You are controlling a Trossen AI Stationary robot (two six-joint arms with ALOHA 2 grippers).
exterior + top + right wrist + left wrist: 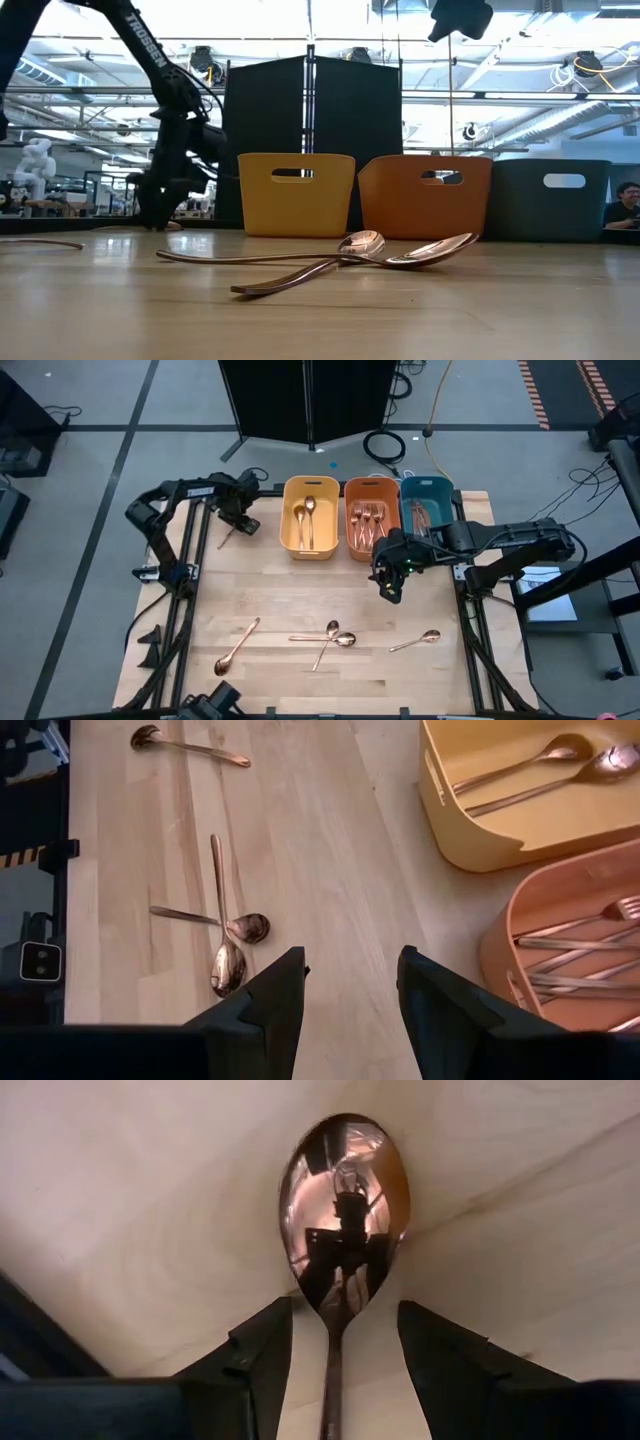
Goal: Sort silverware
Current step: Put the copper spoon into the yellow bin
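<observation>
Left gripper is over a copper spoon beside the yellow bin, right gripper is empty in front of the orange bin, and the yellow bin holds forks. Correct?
One slip: the yellow plastic bin holds two copper spoons, as the high view shows; the forks lie in the orange plastic bin. The rest stands: the left gripper straddles a copper spoon, and the right gripper is empty.

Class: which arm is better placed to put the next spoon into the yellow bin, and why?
Left. Its gripper already straddles a spoon on the table beside the yellow bin. The right gripper hovers empty near the orange bin.
</observation>
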